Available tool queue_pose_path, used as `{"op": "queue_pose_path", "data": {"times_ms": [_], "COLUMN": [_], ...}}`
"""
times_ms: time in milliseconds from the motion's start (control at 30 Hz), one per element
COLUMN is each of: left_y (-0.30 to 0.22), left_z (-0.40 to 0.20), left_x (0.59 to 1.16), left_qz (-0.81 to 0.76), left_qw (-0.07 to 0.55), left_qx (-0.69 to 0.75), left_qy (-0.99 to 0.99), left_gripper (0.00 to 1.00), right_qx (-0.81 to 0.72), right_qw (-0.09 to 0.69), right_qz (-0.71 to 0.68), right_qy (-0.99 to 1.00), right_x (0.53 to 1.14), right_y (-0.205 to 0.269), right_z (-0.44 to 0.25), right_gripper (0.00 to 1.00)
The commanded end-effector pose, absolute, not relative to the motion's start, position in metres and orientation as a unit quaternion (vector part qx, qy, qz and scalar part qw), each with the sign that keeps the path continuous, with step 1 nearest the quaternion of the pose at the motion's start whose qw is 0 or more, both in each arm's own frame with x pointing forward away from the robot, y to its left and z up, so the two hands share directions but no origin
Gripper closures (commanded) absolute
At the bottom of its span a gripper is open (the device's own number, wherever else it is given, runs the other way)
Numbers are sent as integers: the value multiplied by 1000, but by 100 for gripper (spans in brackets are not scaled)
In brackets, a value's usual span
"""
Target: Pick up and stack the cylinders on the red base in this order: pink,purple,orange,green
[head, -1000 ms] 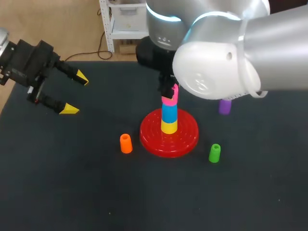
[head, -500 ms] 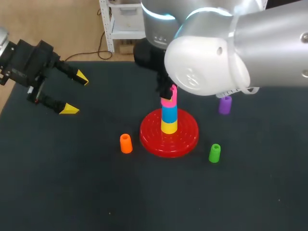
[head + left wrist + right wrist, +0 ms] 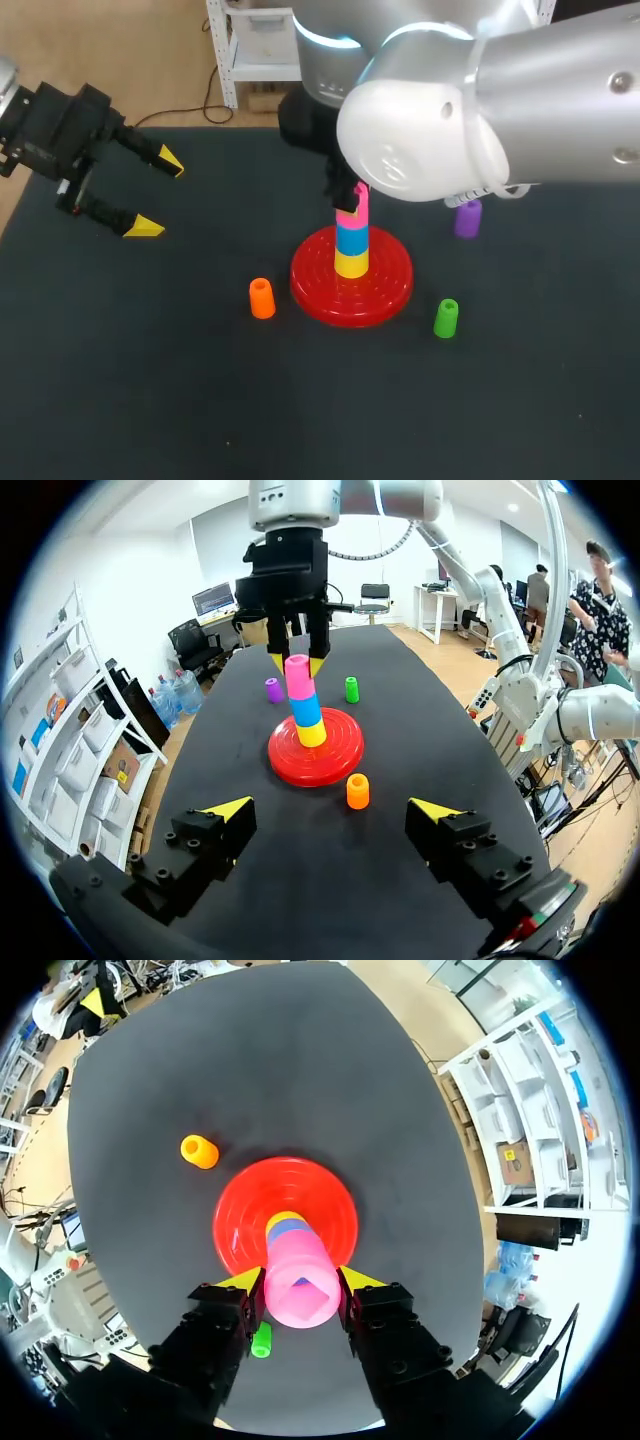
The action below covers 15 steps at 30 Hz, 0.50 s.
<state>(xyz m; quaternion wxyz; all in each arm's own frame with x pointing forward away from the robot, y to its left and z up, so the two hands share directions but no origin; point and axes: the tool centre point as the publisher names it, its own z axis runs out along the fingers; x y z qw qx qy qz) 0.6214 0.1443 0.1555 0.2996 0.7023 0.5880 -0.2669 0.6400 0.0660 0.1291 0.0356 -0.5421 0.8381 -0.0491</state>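
The red base (image 3: 388, 288) carries a yellow cylinder (image 3: 350, 265), a blue one (image 3: 351, 240) and the pink cylinder (image 3: 352, 212) on top. My right gripper (image 3: 350, 196) comes down from above and is shut on the pink cylinder (image 3: 300, 1290), one yellow tip on each side. The purple cylinder (image 3: 467, 218) stands to the right of the base, the green one (image 3: 446, 318) at its front right, the orange one (image 3: 262, 298) at its front left. Far to the left, my left gripper (image 3: 150, 192) hangs open and holds nothing.
In the left wrist view the orange cylinder (image 3: 357, 791) is the nearest thing ahead of the open fingers, with the red base (image 3: 340, 757) behind it. My right arm's big elbow (image 3: 430, 130) hides the table's back middle. Dark cloth covers the table.
My right arm has come down slightly, still holding the pink cylinder on the stack. The left arm has kept still.
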Motion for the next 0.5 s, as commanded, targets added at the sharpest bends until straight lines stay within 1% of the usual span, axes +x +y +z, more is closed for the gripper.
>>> {"op": "queue_pose_path", "data": {"times_ms": [33, 500], "left_y": [145, 145], "left_z": [155, 155], "left_x": [622, 622], "left_qz": [-267, -267], "left_qw": [300, 300], "left_qx": [703, 703], "left_qy": [587, 587], "left_gripper": [0, 0], "right_qx": [-542, -532], "right_qw": [33, 32], "right_qz": [-48, -43], "right_qy": [838, 845], "right_x": [641, 641], "right_y": [67, 63], "right_z": [126, 120], "right_gripper": [100, 100]}}
